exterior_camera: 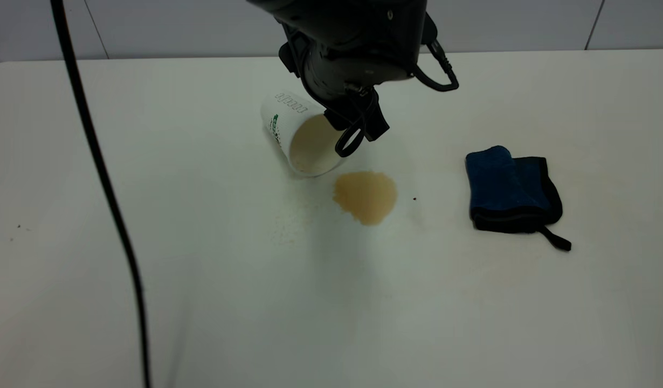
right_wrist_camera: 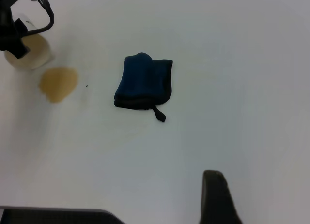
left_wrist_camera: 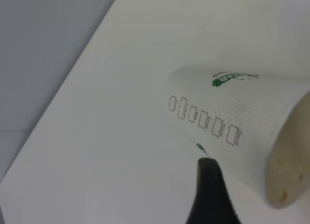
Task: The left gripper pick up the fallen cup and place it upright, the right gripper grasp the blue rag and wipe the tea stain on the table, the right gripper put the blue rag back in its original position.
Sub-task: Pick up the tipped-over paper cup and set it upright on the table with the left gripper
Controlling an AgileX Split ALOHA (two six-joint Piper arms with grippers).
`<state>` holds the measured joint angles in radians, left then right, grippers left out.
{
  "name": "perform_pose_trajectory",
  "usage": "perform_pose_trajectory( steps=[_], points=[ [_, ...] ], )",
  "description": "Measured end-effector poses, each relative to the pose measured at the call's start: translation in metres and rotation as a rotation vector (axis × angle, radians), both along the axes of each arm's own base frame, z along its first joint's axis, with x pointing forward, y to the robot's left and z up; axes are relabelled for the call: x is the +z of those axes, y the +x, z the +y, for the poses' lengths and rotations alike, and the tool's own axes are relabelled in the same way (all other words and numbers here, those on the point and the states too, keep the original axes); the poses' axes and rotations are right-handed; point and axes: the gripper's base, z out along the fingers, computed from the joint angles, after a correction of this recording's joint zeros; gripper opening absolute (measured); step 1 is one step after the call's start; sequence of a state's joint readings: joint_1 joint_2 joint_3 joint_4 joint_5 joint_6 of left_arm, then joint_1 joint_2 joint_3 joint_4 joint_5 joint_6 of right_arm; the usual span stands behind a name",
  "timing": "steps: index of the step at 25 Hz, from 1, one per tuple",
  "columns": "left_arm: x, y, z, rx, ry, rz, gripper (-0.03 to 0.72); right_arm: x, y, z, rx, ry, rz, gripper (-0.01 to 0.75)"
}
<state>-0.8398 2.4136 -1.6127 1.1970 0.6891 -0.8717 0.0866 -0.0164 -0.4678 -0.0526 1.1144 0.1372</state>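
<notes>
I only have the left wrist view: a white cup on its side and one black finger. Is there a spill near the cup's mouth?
Observer: Yes, the tea stain lies on the table just off the fallen cup.
Operator: Rag touched yet?
Observer: No, the blue rag lies folded to the stain's right, nothing on it.
Operator: Where's the left gripper?
Observer: The left gripper is at the cup's rim.

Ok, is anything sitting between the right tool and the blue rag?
Nothing visible. In the right wrist view only bare table lies between the right tool and the blue rag. The tea stain and fallen cup lie beyond the rag, off that path.
</notes>
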Motion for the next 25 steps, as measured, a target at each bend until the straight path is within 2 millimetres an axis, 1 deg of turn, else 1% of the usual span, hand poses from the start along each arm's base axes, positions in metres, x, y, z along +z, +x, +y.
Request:
perform_pose_trajectory(
  steps=[5,11,20,23,25],
  points=[
    [-0.016,0.002,0.002,-0.001,0.015,-0.005,0.547,0.0,0.0,0.0,0.0,0.0,0.0,0.499],
    [-0.036,0.011,0.016,0.032,0.027,0.019,0.545,0.0,0.0,0.0,0.0,0.0,0.0,0.499],
    [-0.051,0.024,0.026,0.011,-0.004,-0.006,0.545,0.0,0.0,0.0,0.0,0.0,0.0,0.499],
    [-0.055,0.028,0.031,0.017,0.0,-0.014,0.526,0.0,0.0,0.0,0.0,0.0,0.0,0.499],
    [-0.055,0.03,0.034,0.028,0.001,-0.032,0.486,0.0,0.0,0.0,0.0,0.0,0.0,0.499]
  ],
)
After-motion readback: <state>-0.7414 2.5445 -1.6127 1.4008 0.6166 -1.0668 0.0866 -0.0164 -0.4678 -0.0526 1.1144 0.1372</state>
